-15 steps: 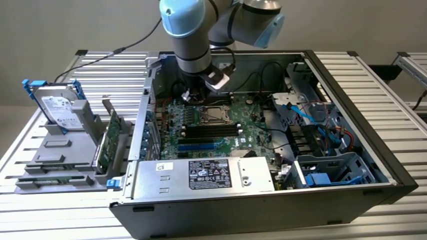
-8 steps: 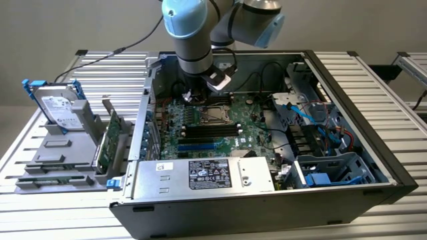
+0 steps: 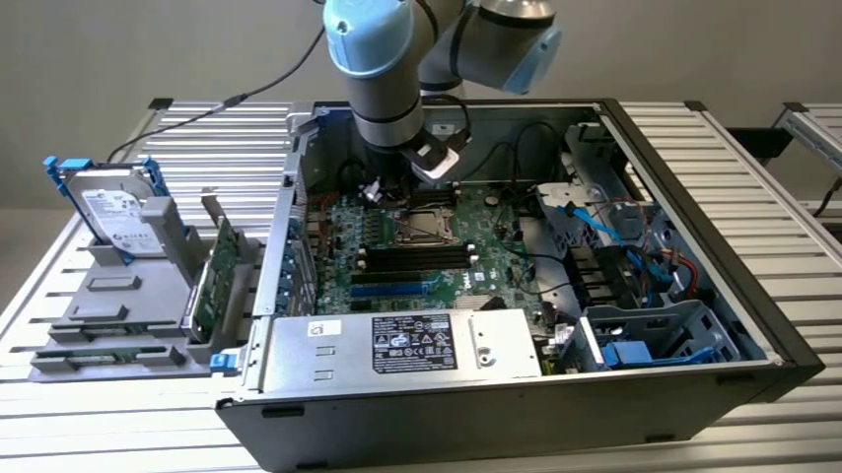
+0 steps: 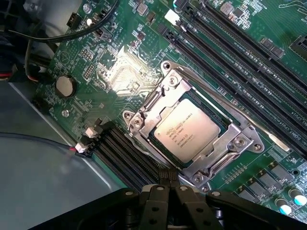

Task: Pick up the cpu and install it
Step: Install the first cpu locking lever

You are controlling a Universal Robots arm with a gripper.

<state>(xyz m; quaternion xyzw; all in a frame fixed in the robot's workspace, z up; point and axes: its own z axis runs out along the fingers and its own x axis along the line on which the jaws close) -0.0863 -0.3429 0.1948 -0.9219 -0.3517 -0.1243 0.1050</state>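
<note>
cpu point(image 4: 188, 129) seated in motherboard socket point(image 4: 144, 112), it seems | gripper point(image 4: 168, 184) just beside it | jaws closed, we see nothing held

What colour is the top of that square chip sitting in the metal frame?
Dull silver, with small dark printed lettering. The cpu shows best in the wrist view.

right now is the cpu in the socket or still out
In. The cpu lies flat inside the socket's metal frame on the motherboard, its printed top showing. The hand is shut just beside it, holding nothing.
</note>
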